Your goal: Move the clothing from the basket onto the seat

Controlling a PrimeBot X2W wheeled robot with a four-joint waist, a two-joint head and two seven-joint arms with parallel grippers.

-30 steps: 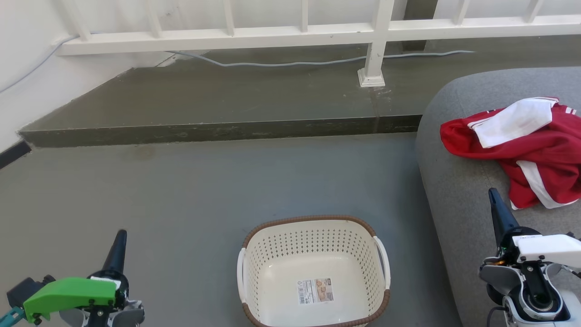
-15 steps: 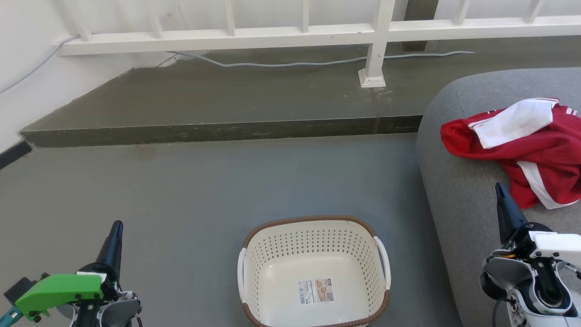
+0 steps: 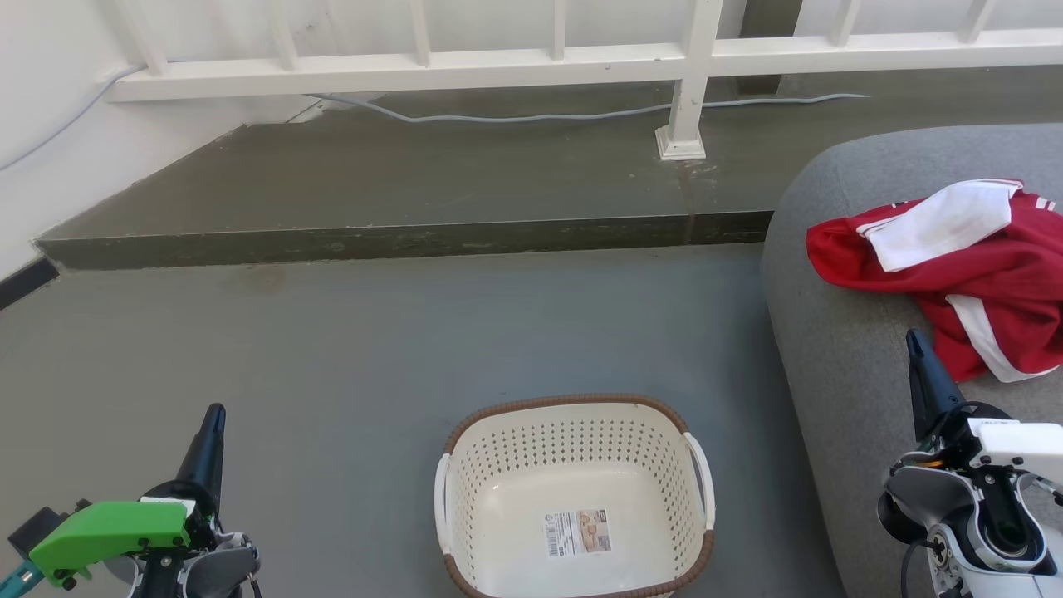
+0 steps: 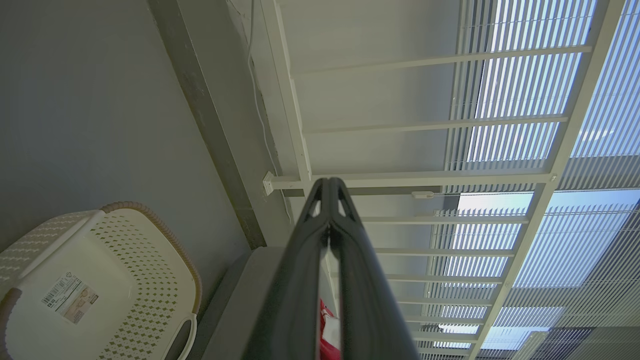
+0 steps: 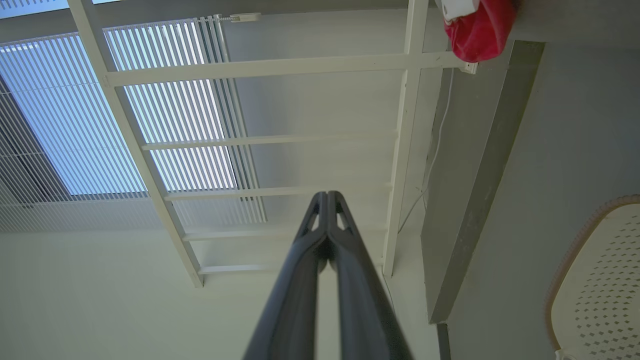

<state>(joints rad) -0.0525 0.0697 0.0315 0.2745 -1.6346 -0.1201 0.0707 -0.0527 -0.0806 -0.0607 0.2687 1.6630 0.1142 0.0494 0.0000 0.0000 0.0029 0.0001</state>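
Observation:
The red and white clothing (image 3: 963, 270) lies crumpled on the grey seat (image 3: 839, 349) at the right; a red fold of the clothing (image 5: 477, 30) shows in the right wrist view. The cream basket (image 3: 573, 498) with its brown rim stands on the floor at the bottom centre, with just a paper label inside; the basket (image 4: 100, 280) also appears in the left wrist view. My left gripper (image 3: 213, 415) is shut, holding nothing, left of the basket. My right gripper (image 3: 915, 340) is shut and holds nothing, over the seat's front, just below the clothing.
A raised dark step (image 3: 399, 237) crosses the floor behind the basket. A white railing (image 3: 548, 58) with a post (image 3: 685, 108) stands on it, and a grey cable (image 3: 581, 112) runs along its foot. A white wall (image 3: 50, 124) closes the left side.
Both grippers have risen slightly toward the top of the head view over the first half second, then held still. Basket and clothing stay where they were.

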